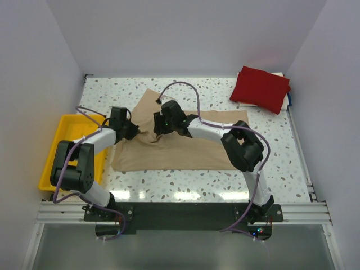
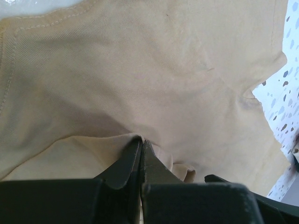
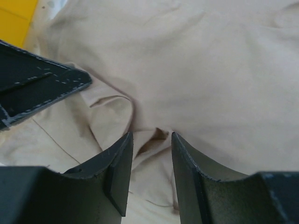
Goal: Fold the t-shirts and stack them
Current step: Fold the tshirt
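The tan t-shirt (image 1: 180, 151) lies spread across the middle of the table, bunched near its left-centre. My left gripper (image 1: 135, 130) is shut on a raised fold of the tan t-shirt (image 2: 154, 70); its closed jaws meet at the fold (image 2: 141, 140). My right gripper (image 1: 159, 125) is close beside it, open, its jaws (image 3: 152, 137) on either side of a crumpled fold of the tan t-shirt (image 3: 201, 70). The dark red t-shirt (image 1: 260, 88) lies folded at the back right. The orange t-shirt is out of view.
A yellow plastic tray (image 1: 63, 126) stands at the table's left edge, beside the left arm; a corner of the tray shows in the right wrist view (image 3: 14, 16). White walls enclose the table on three sides. The left gripper's fingers (image 3: 42, 86) show in the right wrist view.
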`<state>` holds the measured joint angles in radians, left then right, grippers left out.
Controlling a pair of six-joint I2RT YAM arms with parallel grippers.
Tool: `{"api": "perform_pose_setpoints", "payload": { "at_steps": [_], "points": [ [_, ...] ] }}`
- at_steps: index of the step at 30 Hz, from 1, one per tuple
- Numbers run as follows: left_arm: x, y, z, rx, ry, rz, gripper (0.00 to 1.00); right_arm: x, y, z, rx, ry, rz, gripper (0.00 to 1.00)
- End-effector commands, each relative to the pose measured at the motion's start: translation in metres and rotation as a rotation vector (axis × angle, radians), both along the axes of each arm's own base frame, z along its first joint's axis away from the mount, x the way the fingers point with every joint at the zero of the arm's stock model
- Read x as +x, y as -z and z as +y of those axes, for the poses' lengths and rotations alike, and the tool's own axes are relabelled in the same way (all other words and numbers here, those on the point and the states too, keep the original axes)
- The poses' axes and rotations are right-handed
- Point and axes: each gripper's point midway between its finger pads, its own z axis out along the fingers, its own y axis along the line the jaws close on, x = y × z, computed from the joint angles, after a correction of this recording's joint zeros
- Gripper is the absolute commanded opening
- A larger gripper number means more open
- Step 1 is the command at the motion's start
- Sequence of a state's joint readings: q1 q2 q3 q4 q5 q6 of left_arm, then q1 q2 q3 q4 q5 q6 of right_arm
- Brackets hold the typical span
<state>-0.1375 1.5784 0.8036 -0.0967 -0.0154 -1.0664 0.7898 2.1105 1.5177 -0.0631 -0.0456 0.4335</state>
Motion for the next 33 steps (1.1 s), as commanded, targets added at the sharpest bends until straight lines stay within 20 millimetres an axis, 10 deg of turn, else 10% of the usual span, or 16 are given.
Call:
{"api": "perform_pose_setpoints", "payload": {
  "at_steps": [1, 33],
  "points": [
    [0.008, -0.013, 0.001, -0.018, -0.007, -0.061, 0.00, 0.010, -0.018, 0.016, 0.020, -0.023, -0.059, 0.42],
    [0.005, -0.020, 0.005, -0.010, -0.011, -0.072, 0.00, 0.011, 0.014, -0.002, -0.060, 0.072, -0.028, 0.31]
  ]
}}
